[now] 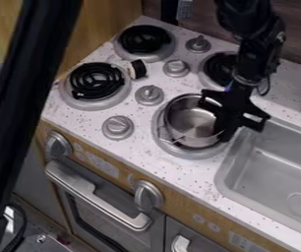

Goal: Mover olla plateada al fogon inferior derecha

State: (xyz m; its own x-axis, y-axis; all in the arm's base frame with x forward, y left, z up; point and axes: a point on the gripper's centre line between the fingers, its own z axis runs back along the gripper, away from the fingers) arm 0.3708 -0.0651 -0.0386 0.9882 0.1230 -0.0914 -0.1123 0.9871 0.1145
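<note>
The black gripper [230, 112] hangs at the right side of the silver pot [191, 119], overlapping part of its rim. How it grips there is hard to make out against its own dark body. The pot is upright and looks empty inside. It rests over the lower right burner [186, 150], whose silver ring shows around the pot's left and front sides, with a bit of dark coil at the front right.
The sink [272, 173] lies just right of the pot. Black coil burners [97, 81] stand at the left and back, with several grey knobs [149, 95] between them. A small white and black object [137, 69] sits beside the left burner. A dark post [23, 93] crosses the left foreground.
</note>
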